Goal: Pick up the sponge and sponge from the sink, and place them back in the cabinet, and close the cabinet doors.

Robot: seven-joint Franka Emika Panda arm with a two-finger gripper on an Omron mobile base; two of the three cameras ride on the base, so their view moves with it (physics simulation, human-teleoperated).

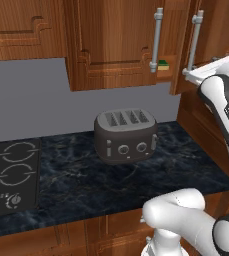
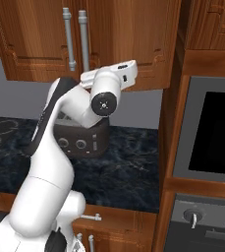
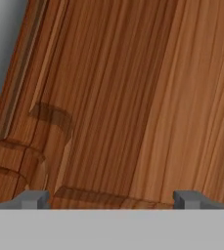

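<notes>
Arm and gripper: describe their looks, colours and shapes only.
The arm has glossy white rounded shells with dark bands at its joints and a round dark cap with a small pale centre at one joint. The gripper has two small, blocky grey fingertips.

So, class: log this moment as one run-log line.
gripper: open, facing cabinet door | sponge: on cabinet shelf | doors: right one ajar

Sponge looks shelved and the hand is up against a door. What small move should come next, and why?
Probably push the right door further shut. In the left base view a sponge lies on the cabinet shelf behind a gap between the doors, and the gripper has its jaws wide, empty, facing the door's wood panel.
</notes>
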